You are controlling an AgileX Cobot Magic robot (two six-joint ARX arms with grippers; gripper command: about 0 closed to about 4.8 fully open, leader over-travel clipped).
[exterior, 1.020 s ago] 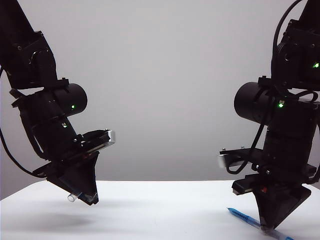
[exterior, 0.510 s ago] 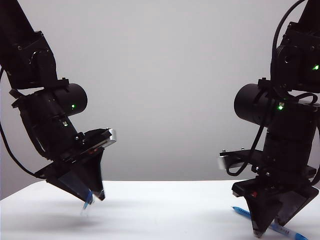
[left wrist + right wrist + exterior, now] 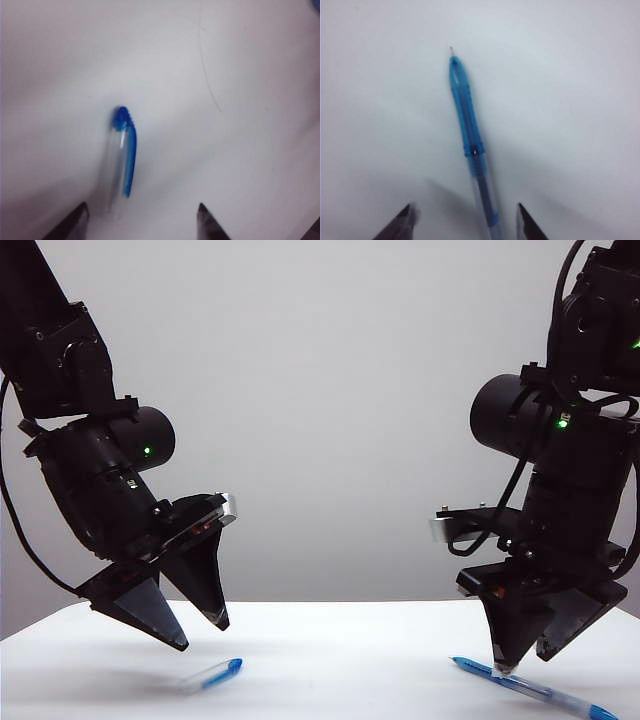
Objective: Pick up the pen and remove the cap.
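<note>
One pen point(image 3: 470, 145) is lying uncapped on the white table point(image 3: 330, 660) just under our right gripper point(image 3: 525, 658), whose fingers are spreading apart and gripping nothing, while one cap point(image 3: 122, 155) is lying just beyond our left gripper point(image 3: 200, 632), likewise gaping wide and holding nothing.

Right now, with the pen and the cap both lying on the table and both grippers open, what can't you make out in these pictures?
- The pen: its far end is cut off by the exterior view's edge; in the right wrist view it runs off the frame edge between the right gripper fingers.
- The cap: its clear open end is blurred in the left wrist view, near the left gripper, and small in the exterior view.
- Both grippers: only fingertips show in the wrist views.
</note>
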